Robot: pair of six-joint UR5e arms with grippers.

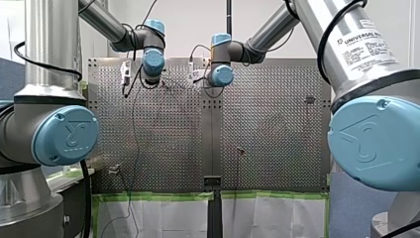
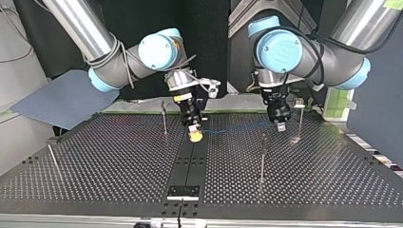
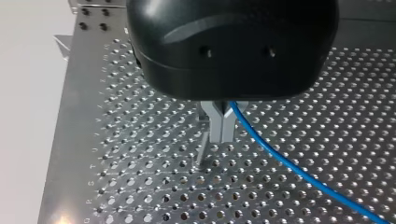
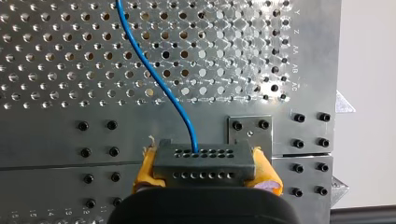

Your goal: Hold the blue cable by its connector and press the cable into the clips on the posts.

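Little is done yet, I judge: the blue cable (image 2: pixel 237 127) runs stretched through the air between my two claws, above the perforated table (image 2: pixel 109 161). I cannot see it seated on any of the posts (image 2: pixel 262 159), so all the pressing is left. My right gripper (image 4: pixel 208 173) pinches the grey connector (image 4: pixel 205 158) between its yellow pads (image 4: pixel 145 168), and the cable leaves it ahead. My left gripper (image 3: pixel 220 130) has its metal fingers pressed together, seemingly nipping the cable just above one post.
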